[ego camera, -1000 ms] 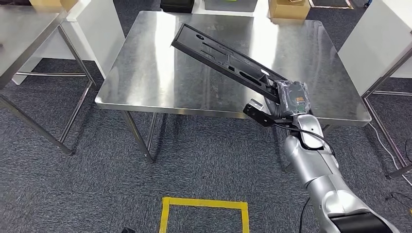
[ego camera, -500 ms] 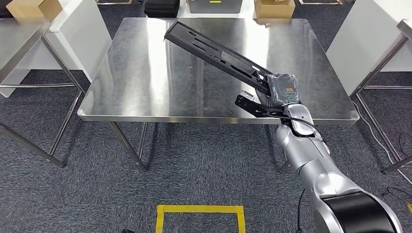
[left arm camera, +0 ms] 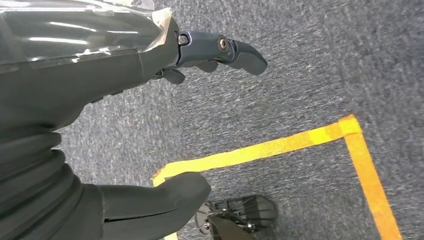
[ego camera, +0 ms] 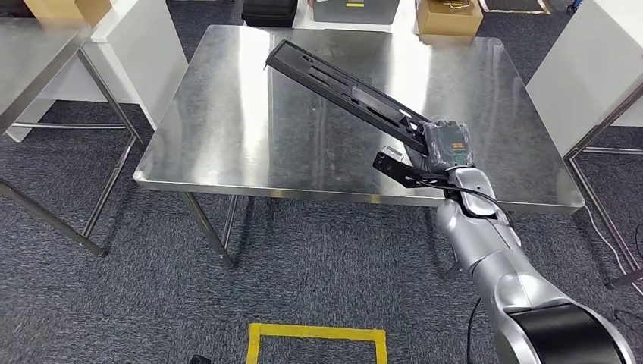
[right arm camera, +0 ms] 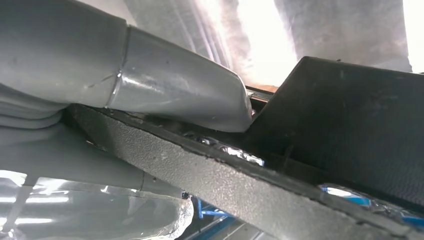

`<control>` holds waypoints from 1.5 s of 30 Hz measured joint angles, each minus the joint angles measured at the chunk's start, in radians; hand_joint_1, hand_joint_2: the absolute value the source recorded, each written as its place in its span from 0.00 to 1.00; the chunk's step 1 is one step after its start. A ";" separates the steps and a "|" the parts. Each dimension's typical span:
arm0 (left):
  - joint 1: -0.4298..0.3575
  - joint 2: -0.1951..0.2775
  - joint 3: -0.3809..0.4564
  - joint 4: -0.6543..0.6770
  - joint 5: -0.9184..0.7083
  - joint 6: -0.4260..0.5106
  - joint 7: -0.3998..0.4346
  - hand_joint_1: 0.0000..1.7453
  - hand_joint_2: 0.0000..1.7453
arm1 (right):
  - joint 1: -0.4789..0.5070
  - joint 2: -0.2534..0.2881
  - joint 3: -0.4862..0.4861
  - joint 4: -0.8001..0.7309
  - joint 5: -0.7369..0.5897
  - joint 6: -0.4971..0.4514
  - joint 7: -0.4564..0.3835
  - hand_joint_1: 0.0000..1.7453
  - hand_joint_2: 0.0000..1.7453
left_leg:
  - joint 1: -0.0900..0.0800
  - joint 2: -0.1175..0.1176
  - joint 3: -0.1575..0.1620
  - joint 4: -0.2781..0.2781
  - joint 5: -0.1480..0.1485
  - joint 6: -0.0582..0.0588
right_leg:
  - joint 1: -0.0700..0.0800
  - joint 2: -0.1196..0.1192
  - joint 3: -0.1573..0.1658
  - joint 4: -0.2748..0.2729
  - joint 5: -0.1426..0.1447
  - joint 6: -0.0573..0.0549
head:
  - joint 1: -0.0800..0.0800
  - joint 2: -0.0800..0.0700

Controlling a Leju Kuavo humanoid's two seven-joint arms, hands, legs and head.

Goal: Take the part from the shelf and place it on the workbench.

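Since a moment ago my view has shifted; my right hand (ego camera: 446, 145) still grips the part (ego camera: 345, 89), slanted over the counter (ego camera: 227, 129). My left hand (left arm camera: 100, 125) hangs over carpet (left arm camera: 300, 70), fingers apart, holding nothing. Right wrist view: my thumb (right arm camera: 175, 90) presses the part (right arm camera: 350, 125).

You can't see the right hand's (ego camera: 447, 145) fingers in the head view; its back covers the near end of the black part (ego camera: 345, 89). Far cardboard boxes (ego camera: 449, 14) are cropped. The left hand's (left arm camera: 100, 75) fingertips (left arm camera: 247, 52) hang apart over carpet.
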 joint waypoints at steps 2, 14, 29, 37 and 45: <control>-0.001 0.000 0.001 0.000 0.000 0.000 0.000 0.00 1.00 | -0.002 0.001 0.000 0.002 0.000 0.000 -0.001 1.00 0.00 | -0.003 0.000 0.005 0.001 -0.008 -0.010 | 0.003 -0.001 0.034 -0.067 0.022 -0.010 | 0.000 0.000; 0.001 -0.001 0.008 0.000 0.000 0.003 0.000 0.00 1.00 | 0.003 0.011 0.002 0.016 0.009 0.001 -0.002 1.00 0.00 | 0.001 0.007 -0.132 0.195 -0.037 -0.028 | 0.011 0.008 0.073 -0.071 -0.008 -0.072 | -0.026 0.000; -0.001 -0.011 0.011 0.000 -0.006 0.004 -0.003 0.00 1.00 | 0.014 0.001 0.008 0.027 0.026 -0.014 0.016 1.00 0.00 | 0.001 0.003 0.016 -0.025 0.010 0.013 | -0.009 0.004 -0.060 0.128 -0.053 -0.001 | -0.003 0.000; -0.008 -0.011 0.011 0.000 -0.017 -0.003 0.000 0.00 1.00 | 0.011 -0.018 0.009 0.030 0.023 -0.020 0.019 1.00 0.00 | 0.007 0.006 0.009 0.018 -0.039 -0.032 | -0.014 0.002 0.037 -0.074 0.023 -0.032 | -0.007 0.000; -0.011 -0.010 0.011 0.000 -0.017 -0.005 0.000 0.00 1.00 | 0.011 -0.017 0.011 0.033 0.030 -0.020 0.022 1.00 0.00 | 0.007 0.007 -0.112 0.155 -0.022 -0.026 | 0.000 0.007 0.074 -0.075 -0.006 -0.057 | -0.029 0.000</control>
